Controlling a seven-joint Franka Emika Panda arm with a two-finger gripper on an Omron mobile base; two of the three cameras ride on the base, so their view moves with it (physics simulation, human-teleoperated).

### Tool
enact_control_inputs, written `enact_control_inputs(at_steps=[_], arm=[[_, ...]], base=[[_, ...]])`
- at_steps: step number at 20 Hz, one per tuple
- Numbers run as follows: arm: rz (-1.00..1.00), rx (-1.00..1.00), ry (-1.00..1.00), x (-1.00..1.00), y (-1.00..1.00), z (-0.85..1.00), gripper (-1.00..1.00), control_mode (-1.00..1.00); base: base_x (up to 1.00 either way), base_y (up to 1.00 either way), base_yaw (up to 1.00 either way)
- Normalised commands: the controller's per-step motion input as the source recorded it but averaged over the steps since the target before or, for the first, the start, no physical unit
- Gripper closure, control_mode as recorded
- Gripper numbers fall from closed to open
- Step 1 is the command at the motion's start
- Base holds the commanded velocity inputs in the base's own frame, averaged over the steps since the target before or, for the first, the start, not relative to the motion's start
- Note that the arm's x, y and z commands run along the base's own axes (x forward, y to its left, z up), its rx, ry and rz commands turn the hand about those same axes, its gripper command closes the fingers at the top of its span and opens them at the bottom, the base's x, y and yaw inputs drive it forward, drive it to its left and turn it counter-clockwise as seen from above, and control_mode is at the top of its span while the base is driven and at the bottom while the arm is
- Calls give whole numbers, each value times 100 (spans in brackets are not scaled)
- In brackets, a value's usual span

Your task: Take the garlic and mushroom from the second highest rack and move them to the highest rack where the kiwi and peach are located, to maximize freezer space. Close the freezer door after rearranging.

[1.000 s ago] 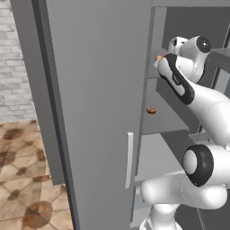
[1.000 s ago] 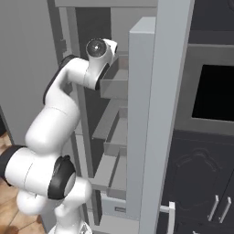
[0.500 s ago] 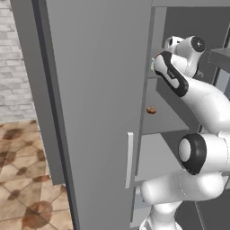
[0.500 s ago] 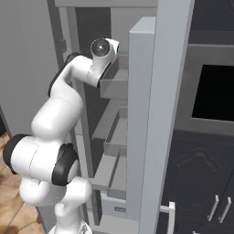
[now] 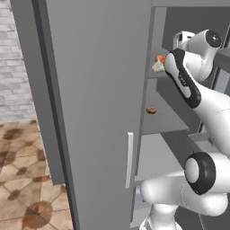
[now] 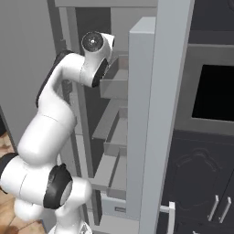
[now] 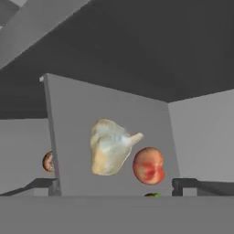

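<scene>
Two-finger gripper [image 7: 118,186] spread wide, dark fingertips [image 7: 44,184] low at either side of the hand view, nothing clamped between them. Just ahead, a pale, lumpy off-white garlic bulb [image 7: 109,146] lying free on the flat grey highest rack [image 7: 73,119], with a round red-orange peach [image 7: 148,165] just beside it; hard to tell whether touching. A green sliver of kiwi [image 7: 153,195] peeking up below the peach, mostly hidden. Past the rack's edge on the garlic's far side, a small brown mushroom [image 7: 49,161], well apart from the other three.

From the left base view: garlic [image 5: 158,67] and peach [image 5: 160,58] close to the front edge of the highest rack [image 5: 152,74], right by the dark-banded forearm. Mushroom [image 5: 151,110] alone about midway back on the second highest rack [image 5: 166,121], one level down.

White arm [image 6: 50,123] bent up and over into the upper freezer compartment. Tall grey freezer door [image 5: 99,112] swung fully open, slim handle [image 5: 129,159] on its edge. Brown tiled floor [image 5: 22,179] and pale brick wall [image 5: 15,67] to the left; black built-in oven [image 6: 215,91] to the right.
</scene>
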Motion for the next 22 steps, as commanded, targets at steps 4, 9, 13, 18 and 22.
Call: enact_control_inputs(at_steps=[4,9,13,18,22], arm=[[0,-8,-6,-100,53,-10,-100,-100],[-1,-3,-3,-100,54,-36,-100,-100],[-9,1,0,-100,2,-50,-100,-100],[-9,3,0,-64,-7,-71,-100,-100],[-4,9,3,6,-21,-51,-100,-100]], base=[[0,0,0],[0,0,0],[0,0,0],[0,0,0],[0,0,0]])
